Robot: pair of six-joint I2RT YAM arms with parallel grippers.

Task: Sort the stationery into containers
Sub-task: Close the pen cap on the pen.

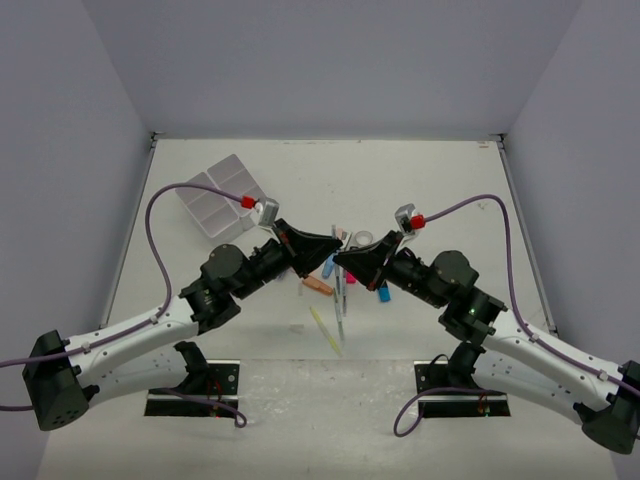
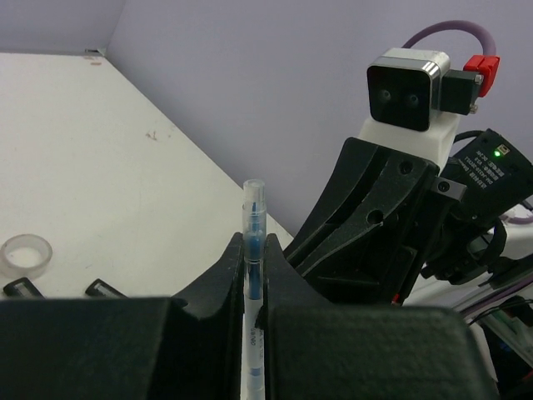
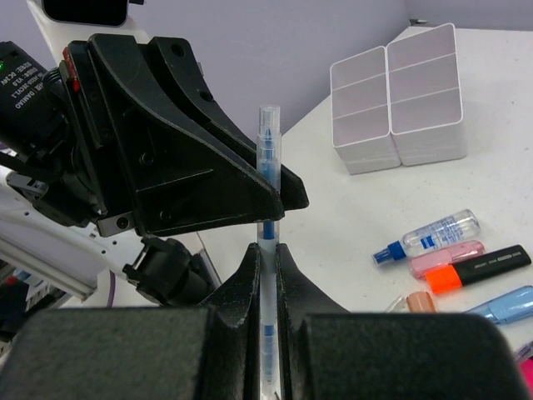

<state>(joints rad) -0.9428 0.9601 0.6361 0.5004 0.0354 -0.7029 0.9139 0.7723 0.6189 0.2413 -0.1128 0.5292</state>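
Observation:
A thin clear pen with blue ink (image 2: 252,242) is clamped upright between the shut fingers of my left gripper (image 2: 252,254). The same pen (image 3: 267,167) also runs through my shut right gripper (image 3: 267,254). In the top view the left gripper (image 1: 330,245) and right gripper (image 1: 345,260) meet tip to tip above the pile of stationery. The white divided tray (image 1: 190,200) sits at the far left and shows in the right wrist view (image 3: 425,137); its compartments look empty.
On the table under the grippers lie an orange highlighter (image 1: 318,286), a blue one (image 1: 328,266), a yellow pen (image 1: 325,330) and a clear tape roll (image 2: 25,254). A small spray bottle (image 3: 429,236), pink (image 3: 445,257) and orange-black (image 3: 475,271) highlighters lie left.

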